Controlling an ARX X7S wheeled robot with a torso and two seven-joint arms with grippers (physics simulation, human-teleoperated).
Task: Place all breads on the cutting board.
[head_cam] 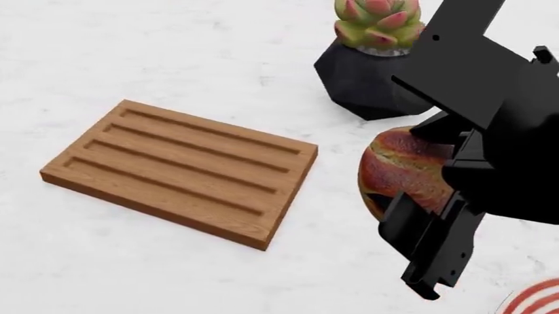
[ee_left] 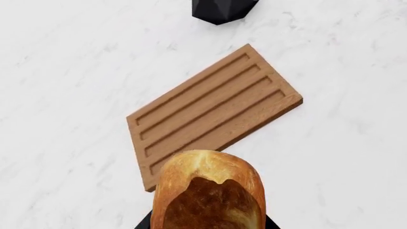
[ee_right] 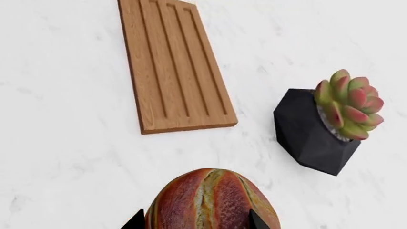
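So the round striped loaf [ee_right: 213, 202] was sitting right between the right gripper's [ee_right: 194, 220] fingers, black tips showing on both flanks of it, so I'd call that claw closed on the bread. In the head view the loaf [head_cam: 404, 171] hung off to the side of the cutting board [head_cam: 183, 171], near the black succulent pot [head_cam: 371, 82], not over the wood yet. Couldn't tell if it was lifted clear of the marble counter [head_cam: 131, 59] or just resting.

The smaller golden roll [ee_left: 207, 191] filled the near edge of the left wrist view, with dark bits of the left gripper [ee_left: 207, 224] poking out under it, so that one looked held too. It was close to one corner of the board [ee_left: 213, 117].

Handling-wise, my guess: both are light, crusty and a bit squashy, so a hard squeeze would dent them. The loaf's round shape could roll or slip out, so gripping across its widest middle seemed smartest. The roll looked glossy, maybe slicker. The board was bare, grooves and all, and those could let a round loaf rock.
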